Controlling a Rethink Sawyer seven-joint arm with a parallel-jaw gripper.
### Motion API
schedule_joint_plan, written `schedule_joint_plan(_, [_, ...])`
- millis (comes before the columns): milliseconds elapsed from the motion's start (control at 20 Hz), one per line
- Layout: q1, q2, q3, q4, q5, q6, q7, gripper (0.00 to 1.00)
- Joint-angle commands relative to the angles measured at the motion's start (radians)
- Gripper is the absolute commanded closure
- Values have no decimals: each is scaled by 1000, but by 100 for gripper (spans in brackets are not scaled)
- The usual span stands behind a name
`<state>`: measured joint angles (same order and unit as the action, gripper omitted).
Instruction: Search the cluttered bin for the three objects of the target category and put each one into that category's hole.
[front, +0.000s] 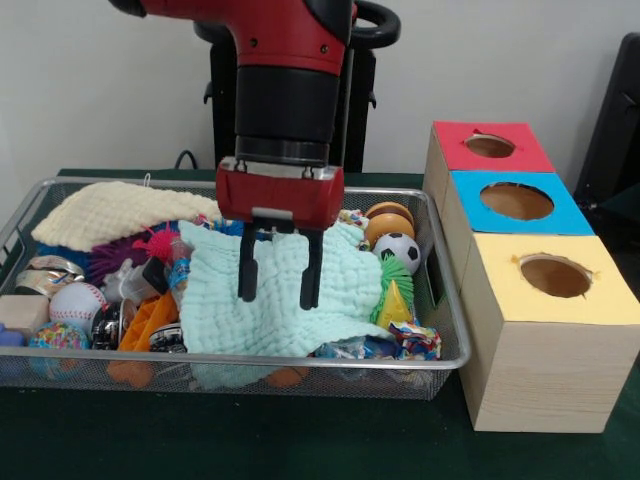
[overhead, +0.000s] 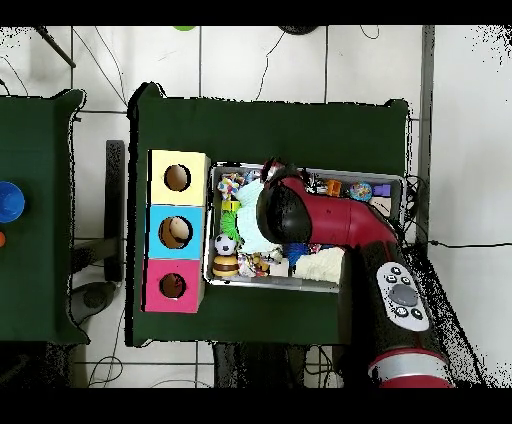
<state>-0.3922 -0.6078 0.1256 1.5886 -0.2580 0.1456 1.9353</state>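
The silver wire mesh bin (front: 447, 300) is packed with toys and cloths; it also shows in the overhead view (overhead: 402, 181). My gripper (front: 280, 285) hangs open and empty, its black fingertips (front: 248, 290) just over a mint green cloth (front: 270, 310) in the bin's middle. In the overhead view my arm (overhead: 300, 212) hides the gripper. A black and white soccer ball (front: 397, 247) (overhead: 226, 244) and an orange-brown round toy with a dark band (front: 388, 219) lie right of the gripper in the front view. A baseball (front: 77, 303) and a speckled ball (front: 58, 336) lie at the left of that view. The red-topped box's hole (front: 489, 146) (overhead: 172, 285) is empty.
Blue-topped (front: 517, 201) and yellow-topped (front: 555, 275) boxes stand in a row with the red one, right of the bin in the front view. A cream cloth (front: 115, 210), purple (front: 108, 262), pink (front: 155, 243) and green spiky pom balls (front: 397, 288), a wooden block (front: 20, 312) and wrappers fill the bin.
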Motion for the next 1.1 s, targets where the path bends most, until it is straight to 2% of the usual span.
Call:
schedule_joint_plan(50, [-33, 106, 29, -58, -58, -1, 17, 0])
schedule_joint_plan(250, [-65, 147, 66, -38, -57, 22, 0, 0])
schedule_joint_plan(500, [-84, 189, 84, -34, -63, 117, -58, 0])
schedule_joint_plan(800, [-95, 226, 98, -58, -76, 166, -94, 0])
schedule_joint_plan(1100, [-108, 222, 116, -35, -82, 199, -103, 0])
